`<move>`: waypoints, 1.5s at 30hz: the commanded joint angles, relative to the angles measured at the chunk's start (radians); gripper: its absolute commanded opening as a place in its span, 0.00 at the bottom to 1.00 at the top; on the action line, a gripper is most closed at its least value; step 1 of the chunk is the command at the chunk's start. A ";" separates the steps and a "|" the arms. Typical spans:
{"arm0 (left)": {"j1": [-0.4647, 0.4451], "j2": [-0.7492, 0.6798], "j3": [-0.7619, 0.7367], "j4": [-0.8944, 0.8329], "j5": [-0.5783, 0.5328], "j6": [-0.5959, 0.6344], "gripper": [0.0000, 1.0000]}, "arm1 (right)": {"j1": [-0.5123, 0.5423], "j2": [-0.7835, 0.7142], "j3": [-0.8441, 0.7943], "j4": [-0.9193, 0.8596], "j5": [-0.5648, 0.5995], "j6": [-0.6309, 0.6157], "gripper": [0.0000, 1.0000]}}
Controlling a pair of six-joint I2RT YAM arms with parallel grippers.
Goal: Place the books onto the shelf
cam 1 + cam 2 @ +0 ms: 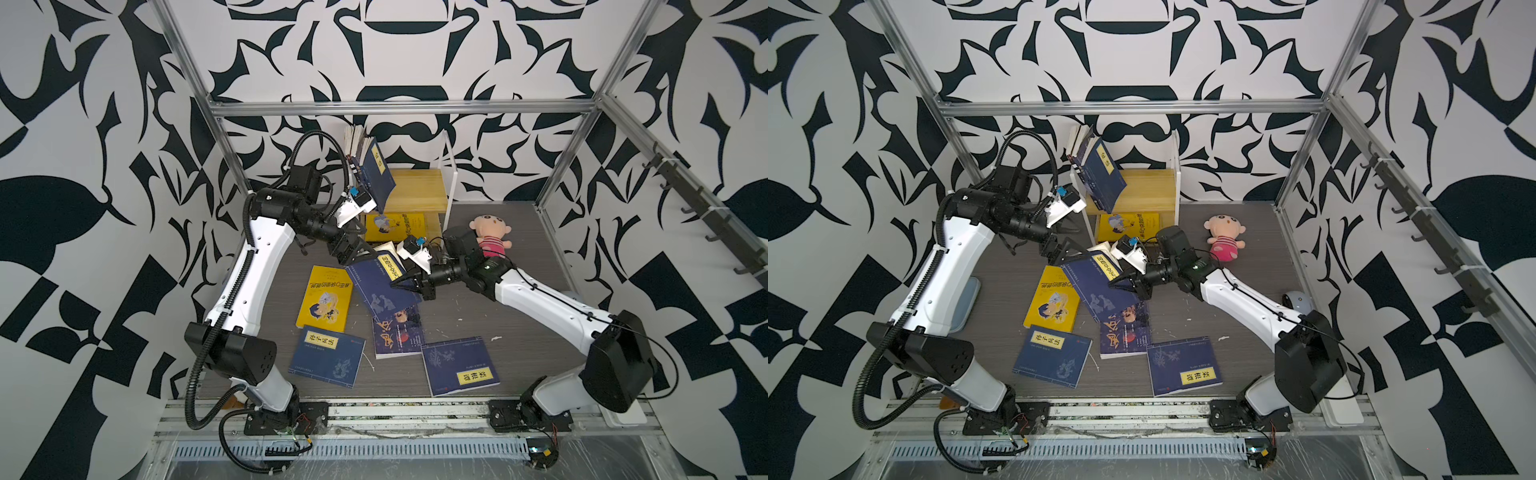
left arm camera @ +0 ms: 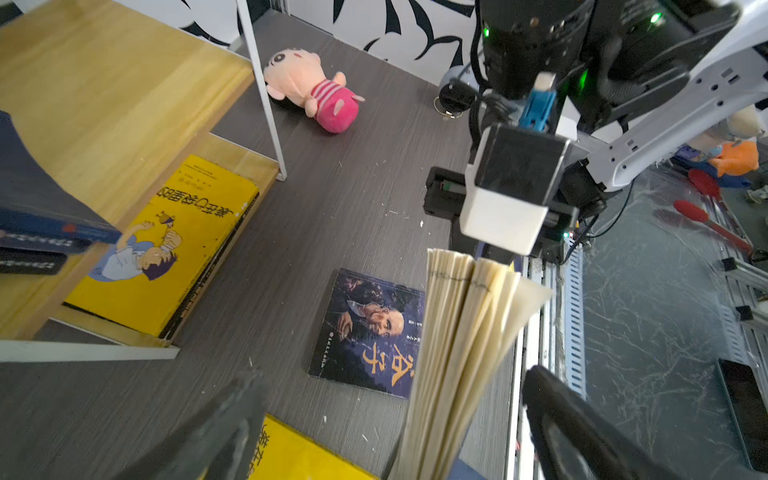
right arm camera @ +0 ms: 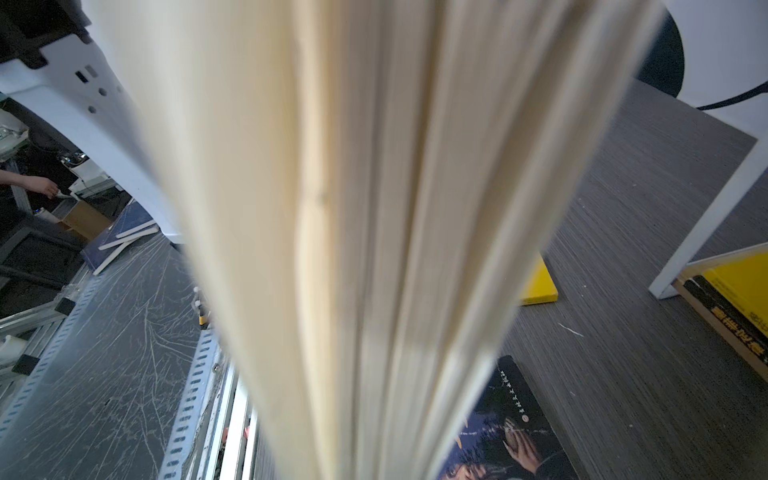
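Over the middle of the table [image 1: 519,332], your right gripper [image 1: 401,284]: clamped tight on the right edge of the held navy book [image 1: 374,286]. Your right wrist view shows only its blurred page edges.
Held navy book: off the table, tilted, yellow title label [image 1: 390,266] facing up, pages fanned at the far end. It hangs over the top part of the dark book.
Your left gripper [image 1: 358,253]: released, jaws spread wide at the held book's far-left corner. In your left wrist view the fingers [image 2: 216,436] stand either side of the page block; you can't tell if they touch it.
Dark book [image 1: 397,334]: flat on the table, gold calligraphy on the cover, partly under the held one.
Yellow cartoon book [image 1: 325,297]: flat on the table, just left of the held book.
Near-left navy book [image 1: 326,355]: flat, label up.
Near-right navy book [image 1: 459,365]: flat, label up.
Shelf [image 1: 419,189]: back centre of the table.
Upper board: leaning navy book [image 1: 376,170] tilted against a few upright books [image 1: 353,139] at the left end.
Lower board: second yellow book [image 1: 395,226] lying flat.
Pink plush doll [image 1: 490,237]: on the table right of the shelf, just behind your right arm's wrist.
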 commanded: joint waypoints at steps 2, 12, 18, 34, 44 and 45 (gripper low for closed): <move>-0.021 -0.033 -0.056 -0.080 -0.041 0.048 0.99 | 0.002 -0.005 0.075 -0.010 -0.070 -0.048 0.00; -0.024 -0.039 -0.086 0.026 -0.015 -0.107 0.09 | 0.000 0.029 0.112 -0.031 -0.049 -0.070 0.00; -0.011 -0.047 -0.091 0.085 -0.035 -0.178 0.00 | -0.003 0.000 0.070 -0.007 0.108 -0.084 0.41; 0.230 -0.201 -0.436 0.516 0.051 -0.732 0.00 | 0.207 -0.135 -0.015 0.008 0.836 -0.146 0.65; 0.279 -0.214 -0.555 0.676 0.034 -0.988 0.00 | 0.402 -0.021 0.032 0.152 1.132 -0.201 0.60; 0.281 -0.212 -0.558 0.680 0.028 -1.004 0.00 | 0.414 0.001 0.046 0.161 1.157 -0.212 0.60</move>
